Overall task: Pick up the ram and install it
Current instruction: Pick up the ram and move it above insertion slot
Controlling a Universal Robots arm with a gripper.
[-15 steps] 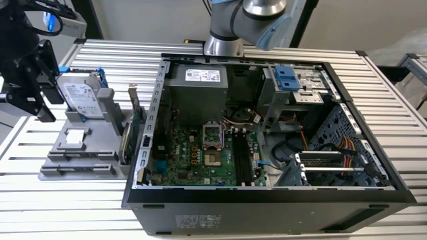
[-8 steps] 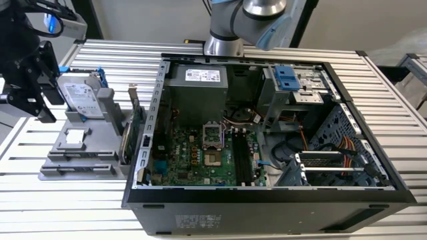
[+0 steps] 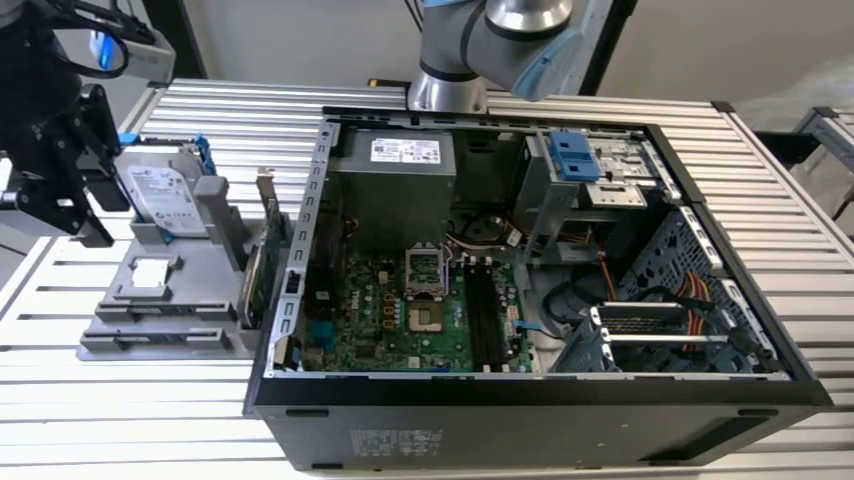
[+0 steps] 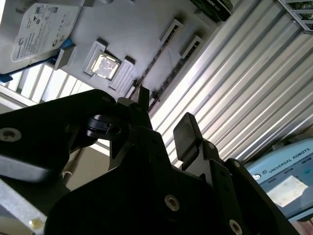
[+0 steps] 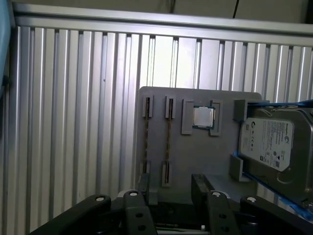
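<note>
Gripper: black two-fingered gripper [image 5: 172, 190], fingers spread apart, holding nothing.
Ram, place: the ram [image 5: 167, 139], a long thin dark circuit-board stick, stands on edge in a slot of the flat grey holder tray [image 5: 195, 159], just beside the square silver processor chip [image 5: 203, 117].
Ram to gripper: in the first wrist view it lines up with the gap between the fingers, untouched.
Ram, look: seen edge-on, a narrow line between two grey end clips; tint unclear.

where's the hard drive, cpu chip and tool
hard drive [image 5: 274, 147], first wrist view, middle of its labelled top
cpu chip [image 5: 203, 117], first wrist view, centre of its metal lid
tool [image 5: 171, 178], first wrist view, midway between its fingertips
</note>
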